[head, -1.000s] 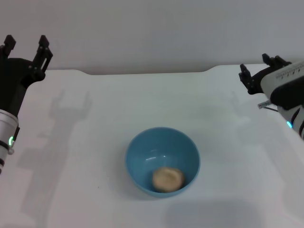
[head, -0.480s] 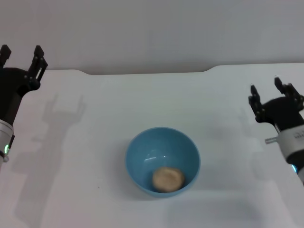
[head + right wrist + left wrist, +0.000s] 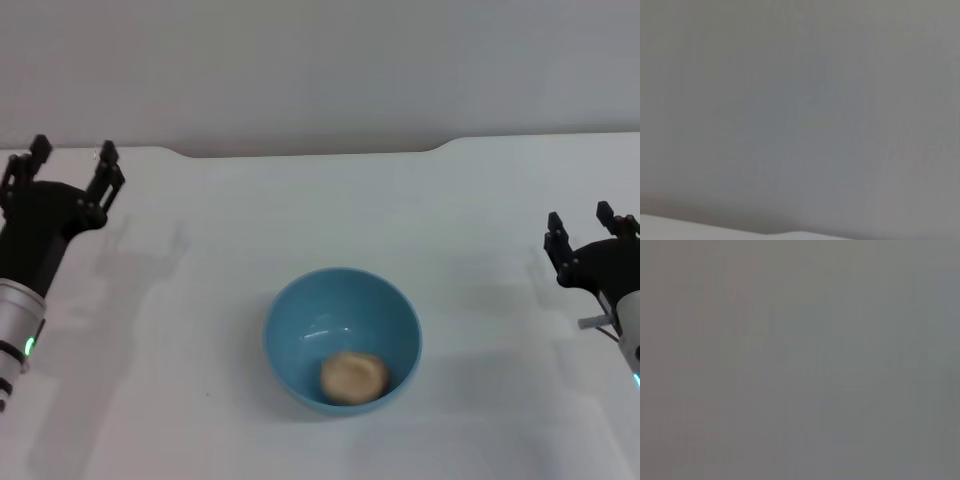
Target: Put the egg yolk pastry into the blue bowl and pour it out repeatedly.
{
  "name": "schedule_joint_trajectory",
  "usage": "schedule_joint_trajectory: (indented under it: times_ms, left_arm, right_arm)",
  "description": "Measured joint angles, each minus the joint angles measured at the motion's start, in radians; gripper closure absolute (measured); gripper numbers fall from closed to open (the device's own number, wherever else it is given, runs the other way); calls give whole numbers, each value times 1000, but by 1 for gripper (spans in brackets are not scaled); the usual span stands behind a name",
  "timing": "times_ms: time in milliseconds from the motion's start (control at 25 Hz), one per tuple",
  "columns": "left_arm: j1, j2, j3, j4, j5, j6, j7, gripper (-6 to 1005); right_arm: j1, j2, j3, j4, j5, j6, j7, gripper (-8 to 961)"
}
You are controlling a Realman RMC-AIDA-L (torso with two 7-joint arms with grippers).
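Blue bowl (image 3: pixel 342 337) upright on the white bench (image 3: pixel 300 210), near the middle of the head view and toward the near edge. Egg yolk pastry (image 3: pixel 354 377) inside it, resting low on the inner wall at the side nearest the robot, slightly toward the robot's right. Pale tan, round, matte, much smaller than the bowl. Glossy highlights on the bowl's inner floor just beyond the pastry.

Left gripper (image 3: pixel 70 175) over the far left part of the bench, well apart from the bowl, pointing away from the robot toward the back wall (image 3: pixel 320 70). Jaws spread wide, two dark prongs standing clear of each other, nothing between them. Black wrist housing behind, then a silver forearm section with a small green light near the picture's left edge. Faint shadow of the prongs on the bench just to its right.

Right gripper (image 3: pixel 590 230) at the far right edge of the bench, also well apart from the bowl, pointing away from the robot. Jaws parted as well, a gap showing between the two short dark prongs, holding nothing. Pale wrist section below it, cut by the picture's edge.

Left wrist view: only flat grey, nothing recognisable. Right wrist view: mostly plain grey wall, with a thin pale strip of bench edge (image 3: pixel 700 226) along one border.
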Motion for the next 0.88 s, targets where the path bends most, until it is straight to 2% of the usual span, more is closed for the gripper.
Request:
schedule_joint_trajectory:
  times_ms: [200,880]
  left_arm:
    - [0,0,41,-12,0,0,-19,255]
    - [-25,-1,73,-34,0,-19,-85,255]
  right_arm:
    - [5,0,-1,-1,0,-13,1,423]
    - [46,-7,-11,8,-1,-75,1,423]
